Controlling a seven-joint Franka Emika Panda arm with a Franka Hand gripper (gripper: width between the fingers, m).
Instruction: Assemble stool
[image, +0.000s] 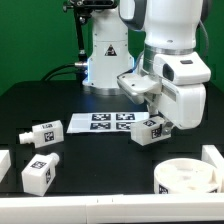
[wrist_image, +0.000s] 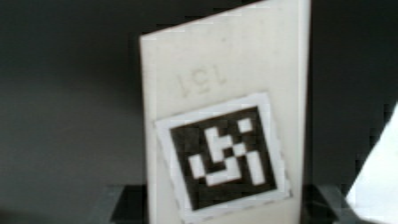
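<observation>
My gripper (image: 149, 112) is shut on a white blocky stool leg (image: 151, 129) and holds it tilted just over the table, right of the marker board (image: 100, 122). In the wrist view this leg (wrist_image: 222, 110) fills the frame with its black-and-white tag facing the camera. My gripper (wrist_image: 240, 214) has a dark finger on each side of the leg's lower end. Two more tagged legs lie at the exterior view's left, one (image: 38, 134) farther back and one (image: 38, 174) nearer. The round white seat ring (image: 190, 178) sits at the front right.
The arm's white base (image: 105, 55) stands behind the marker board. A white block (image: 3, 161) sits at the exterior view's left edge and another white piece (image: 213, 156) at its right edge, behind the seat ring.
</observation>
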